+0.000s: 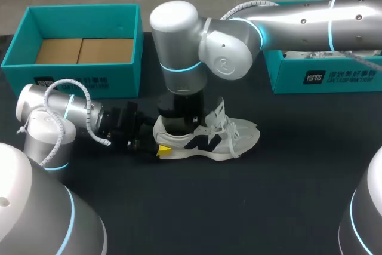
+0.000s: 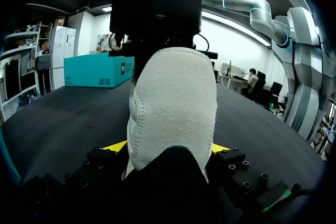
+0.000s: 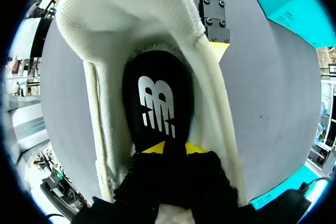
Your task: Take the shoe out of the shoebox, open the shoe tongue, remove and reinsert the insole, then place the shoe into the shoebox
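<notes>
Head camera, high behind the robot, looks down on the shoe (image 1: 206, 138) at the centre of the table (image 1: 298, 201). Left wrist camera hugs its heel (image 2: 173, 108) from 9 o'clock, facing 3; right wrist camera peers straight down, close, onto its insole (image 3: 157, 103).

A white shoe (image 1: 206, 138) is set upright on the dark bench (image 1: 268, 195), a black insole (image 3: 157, 103) is seen inside, and the open teal shoebox (image 1: 77, 79) is placed behind.

The shoe (image 2: 173, 108) is matt, napped suede outside (open white mesh within), its insole (image 3: 157, 103) smooth black fabric
</notes>
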{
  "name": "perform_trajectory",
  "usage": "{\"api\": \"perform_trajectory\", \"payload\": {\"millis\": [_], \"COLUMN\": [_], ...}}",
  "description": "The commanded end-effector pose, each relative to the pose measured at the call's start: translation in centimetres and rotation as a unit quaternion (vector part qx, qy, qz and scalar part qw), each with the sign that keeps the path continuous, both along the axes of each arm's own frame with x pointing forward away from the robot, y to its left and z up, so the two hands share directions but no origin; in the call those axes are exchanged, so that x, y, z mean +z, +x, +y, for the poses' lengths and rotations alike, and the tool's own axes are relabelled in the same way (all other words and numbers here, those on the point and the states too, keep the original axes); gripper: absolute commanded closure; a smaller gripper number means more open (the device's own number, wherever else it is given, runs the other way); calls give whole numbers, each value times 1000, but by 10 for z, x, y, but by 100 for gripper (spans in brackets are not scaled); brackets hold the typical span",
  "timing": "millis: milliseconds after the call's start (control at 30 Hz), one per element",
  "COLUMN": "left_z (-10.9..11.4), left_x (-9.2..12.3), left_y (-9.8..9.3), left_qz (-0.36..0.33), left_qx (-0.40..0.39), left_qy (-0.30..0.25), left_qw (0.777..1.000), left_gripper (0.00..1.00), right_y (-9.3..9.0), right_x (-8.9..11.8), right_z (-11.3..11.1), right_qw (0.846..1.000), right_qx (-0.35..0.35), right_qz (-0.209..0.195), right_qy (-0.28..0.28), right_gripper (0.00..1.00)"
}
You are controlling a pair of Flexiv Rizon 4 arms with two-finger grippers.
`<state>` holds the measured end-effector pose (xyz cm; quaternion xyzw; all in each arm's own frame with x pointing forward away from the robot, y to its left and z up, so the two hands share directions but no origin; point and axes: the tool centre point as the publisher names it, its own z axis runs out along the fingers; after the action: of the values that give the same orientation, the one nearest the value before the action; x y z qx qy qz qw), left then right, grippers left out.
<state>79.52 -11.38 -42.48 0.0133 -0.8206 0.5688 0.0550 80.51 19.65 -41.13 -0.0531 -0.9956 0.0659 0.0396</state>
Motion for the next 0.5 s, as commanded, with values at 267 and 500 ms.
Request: {"api": "perform_trajectory", "payload": {"millis": [267, 500], "left_z": [1, 1], "left_x": [-4, -4], "left_y": [1, 1], "left_qz": [0, 0], "left_qx": [1, 1], "left_qy": [0, 0], "left_qw": [1000, 1000], "left_gripper": [100, 100], "right_y": [-3, -2], "right_x": [-13, 16], "right_z": [-8, -15], "right_qw": [999, 996], "right_qx": [-30, -21], "right_qz": [39, 72], "right_qy": [2, 41], "right_gripper": [100, 100]}}
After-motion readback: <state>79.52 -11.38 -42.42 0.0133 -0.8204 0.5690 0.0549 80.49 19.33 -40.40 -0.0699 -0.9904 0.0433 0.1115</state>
